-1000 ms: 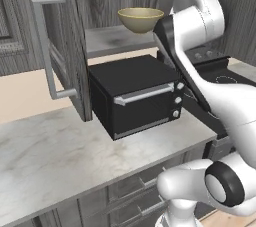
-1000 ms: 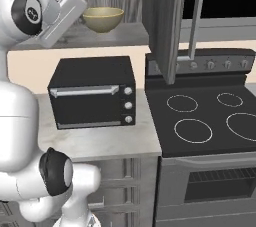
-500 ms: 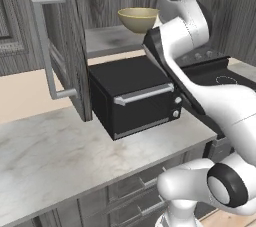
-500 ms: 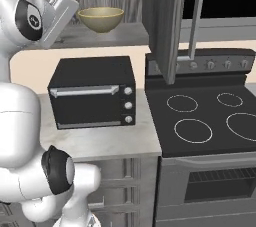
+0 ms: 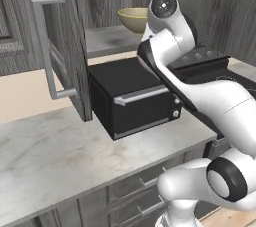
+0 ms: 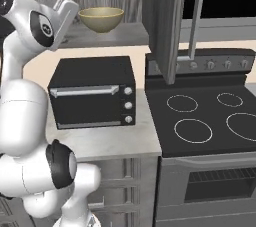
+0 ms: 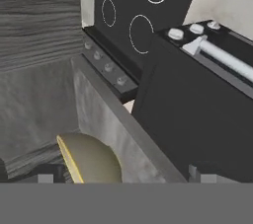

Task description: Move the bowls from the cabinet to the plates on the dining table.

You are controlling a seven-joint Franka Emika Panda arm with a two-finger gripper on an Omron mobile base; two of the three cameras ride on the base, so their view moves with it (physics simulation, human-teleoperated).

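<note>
Shifted since the earlier frames: arm swung left, wrist now beside the bowl [image 6: 101, 19].
Bowl: one tan piece, upright on the open cabinet [image 6: 167, 16] shelf, upper centre of both base views, above the toaster oven [image 6: 93, 92] on the counter [image 5: 60, 156].
Fingers [image 7: 123, 178]: spread wide, grasping nothing, bowl rim between them, low in the hand view.
Advice: straddle the rim squarely before closing.

Bowl [image 6: 101, 19] on the open cabinet [image 6: 112, 35] shelf, above the toaster oven [image 6: 94, 92]; stove [image 6: 205, 123] to its right.
</note>
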